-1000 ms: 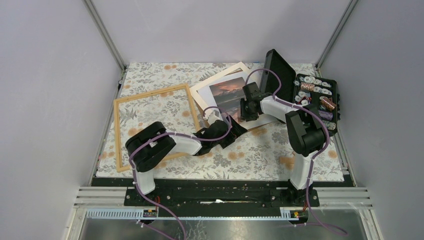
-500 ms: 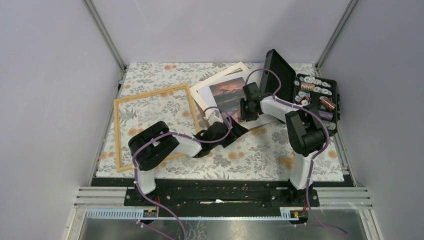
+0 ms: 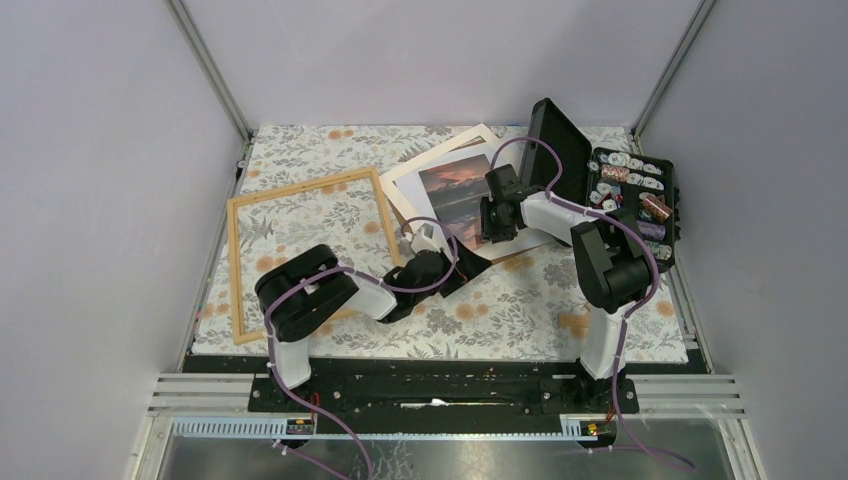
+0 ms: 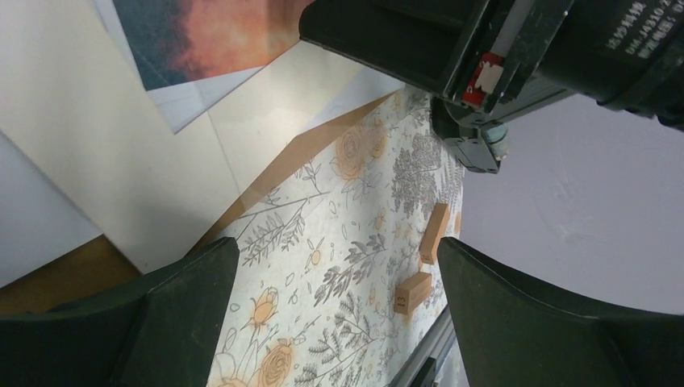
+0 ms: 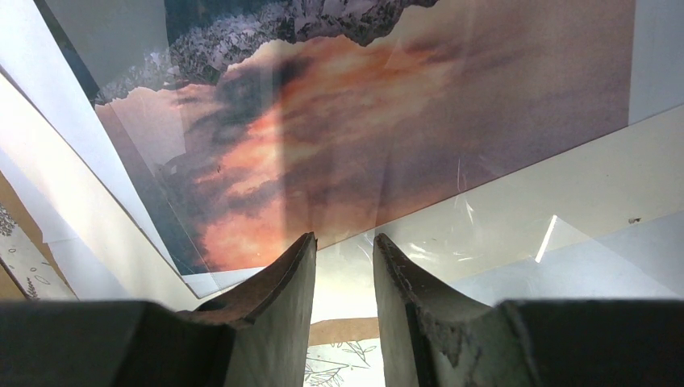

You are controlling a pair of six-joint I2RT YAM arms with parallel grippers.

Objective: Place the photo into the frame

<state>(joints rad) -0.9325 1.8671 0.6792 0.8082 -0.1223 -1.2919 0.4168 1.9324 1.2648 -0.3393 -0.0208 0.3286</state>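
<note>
Desk [image 3: 520, 300]; frame [image 3: 236, 270], empty, flat at left; photo [image 3: 455, 185], on paper stack [image 3: 405, 185] just right of frame; left hand [image 4: 335, 250], wide open beside stack; right hand [image 5: 344, 242], narrowly parted over photo's edge, gripping nothing, best pinching photo alone.

Photo [image 5: 363, 121]: paper print, smooth, slight sheen. Frame [image 3: 236, 270]: light bare wood, matt. Mat [image 4: 81, 161]: cream card, smooth, matt. Board [image 4: 319, 149]: brown card, matt. Table cover [image 3: 520, 300]: floral print, matt, cloth-like. Right gripper [image 5: 344, 238]: black plastic, matt, scuffed. Case [image 3: 558, 140], far right: black plastic
</note>
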